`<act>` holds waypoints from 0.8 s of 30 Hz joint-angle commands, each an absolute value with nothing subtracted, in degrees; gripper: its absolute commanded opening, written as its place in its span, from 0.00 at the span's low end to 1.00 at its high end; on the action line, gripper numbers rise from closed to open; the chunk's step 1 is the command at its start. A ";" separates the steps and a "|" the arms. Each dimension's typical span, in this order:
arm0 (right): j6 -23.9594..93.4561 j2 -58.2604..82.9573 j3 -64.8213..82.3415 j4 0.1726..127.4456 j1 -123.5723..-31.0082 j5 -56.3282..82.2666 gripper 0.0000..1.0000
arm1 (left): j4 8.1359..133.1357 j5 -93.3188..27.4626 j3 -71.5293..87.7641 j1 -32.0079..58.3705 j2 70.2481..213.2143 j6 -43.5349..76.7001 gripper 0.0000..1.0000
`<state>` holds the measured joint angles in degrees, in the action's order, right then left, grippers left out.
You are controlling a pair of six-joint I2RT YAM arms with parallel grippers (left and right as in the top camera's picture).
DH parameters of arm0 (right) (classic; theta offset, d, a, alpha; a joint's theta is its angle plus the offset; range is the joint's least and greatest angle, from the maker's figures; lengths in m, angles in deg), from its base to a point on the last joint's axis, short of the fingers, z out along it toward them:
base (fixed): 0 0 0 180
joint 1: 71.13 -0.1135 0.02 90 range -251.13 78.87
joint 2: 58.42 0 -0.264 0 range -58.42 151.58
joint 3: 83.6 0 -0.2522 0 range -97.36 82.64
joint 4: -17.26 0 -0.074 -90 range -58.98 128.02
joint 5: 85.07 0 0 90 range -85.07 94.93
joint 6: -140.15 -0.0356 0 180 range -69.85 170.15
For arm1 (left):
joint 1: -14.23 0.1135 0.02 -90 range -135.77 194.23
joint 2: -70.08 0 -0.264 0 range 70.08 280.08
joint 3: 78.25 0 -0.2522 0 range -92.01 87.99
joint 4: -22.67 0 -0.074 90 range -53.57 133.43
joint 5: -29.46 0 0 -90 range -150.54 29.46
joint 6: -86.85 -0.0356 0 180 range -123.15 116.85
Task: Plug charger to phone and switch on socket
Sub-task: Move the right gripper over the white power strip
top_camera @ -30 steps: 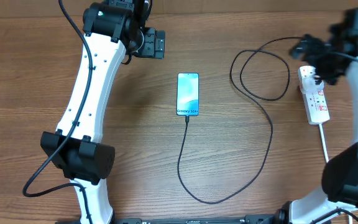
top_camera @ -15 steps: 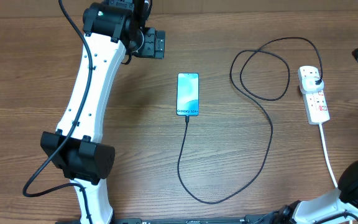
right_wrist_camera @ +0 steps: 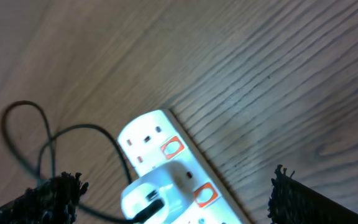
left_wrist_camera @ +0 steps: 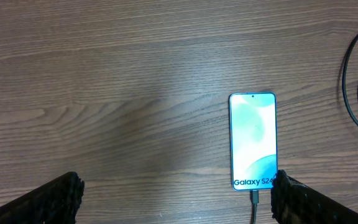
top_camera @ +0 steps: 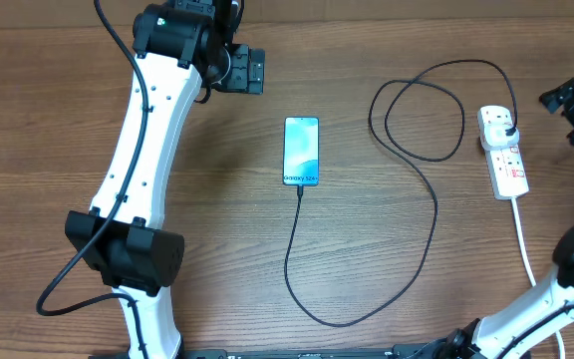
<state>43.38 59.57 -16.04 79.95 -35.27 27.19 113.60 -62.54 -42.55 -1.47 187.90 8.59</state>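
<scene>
The phone (top_camera: pixel 302 151) lies screen up and lit at the table's middle, also in the left wrist view (left_wrist_camera: pixel 252 140). The black charger cable (top_camera: pixel 433 214) enters its lower end, sweeps round, loops, and ends in an adapter (right_wrist_camera: pixel 157 196) seated in the white socket strip (top_camera: pixel 507 160). The strip's red switches (right_wrist_camera: pixel 173 148) show in the right wrist view. My left gripper (top_camera: pixel 242 70) hovers open and empty up-left of the phone (left_wrist_camera: pixel 176 193). My right gripper (top_camera: pixel 569 108) is open and empty, right of the strip (right_wrist_camera: pixel 176 193).
The strip's thick white cord (top_camera: pixel 524 239) runs down toward the front right. The left arm's white links (top_camera: pixel 143 140) stretch along the left side. Brown wood table (top_camera: pixel 217 249) lies all around.
My right gripper has moved away from the socket strip and swung out to the right edge, then come back a little into view. The left arm, phone and cable have not moved.
</scene>
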 commanded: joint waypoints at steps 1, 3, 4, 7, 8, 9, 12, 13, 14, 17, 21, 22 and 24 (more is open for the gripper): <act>44.50 61.43 -17.06 79.43 -35.55 28.24 1.00 | 113.55 -63.09 -42.55 -1.50 188.10 7.52 1.00; 44.50 62.02 -17.06 79.86 -35.66 28.24 1.00 | 113.55 -63.09 -42.55 -1.50 188.10 7.52 1.00; 44.54 62.11 -17.06 79.99 -35.79 28.39 1.00 | 113.55 -63.09 -42.55 -1.50 188.10 7.54 1.00; 46.05 62.15 -16.82 80.10 -36.34 30.07 1.00 | 113.55 -63.09 -42.55 -1.50 188.10 7.52 1.00; 46.14 62.15 -16.69 80.15 -36.69 30.16 1.00 | 113.57 -63.09 -42.55 -1.50 188.10 7.54 1.00; 46.16 62.15 -16.54 80.15 -37.02 30.09 1.00 | 113.57 -63.09 -42.55 -1.50 188.10 7.52 1.00; 46.16 62.22 -15.84 79.97 -38.16 30.01 1.00 | 113.55 -63.09 -42.55 -1.50 188.10 7.54 1.00; 46.16 62.28 -15.66 79.91 -38.53 29.83 1.00 | 113.55 -63.09 -42.55 -1.50 188.10 7.52 1.00; 46.14 62.28 -15.56 79.93 -38.85 29.64 1.00 | 113.57 -63.09 -42.55 -1.50 188.10 7.54 1.00; 46.14 62.30 -15.51 80.41 -39.64 28.87 1.00 | 113.55 -63.09 -42.55 -1.56 188.10 7.52 1.00; 46.16 62.30 -15.07 81.20 -40.28 28.74 1.00 | 113.57 -63.09 -42.55 -1.54 188.10 7.52 1.00; 46.14 62.30 -14.88 81.39 -40.34 28.56 1.00 | 113.57 -63.09 -42.55 -1.54 188.10 7.52 1.00; 46.14 62.30 -14.33 81.52 -40.43 28.54 1.00 | 113.55 -63.09 -42.55 -1.54 188.10 7.52 1.00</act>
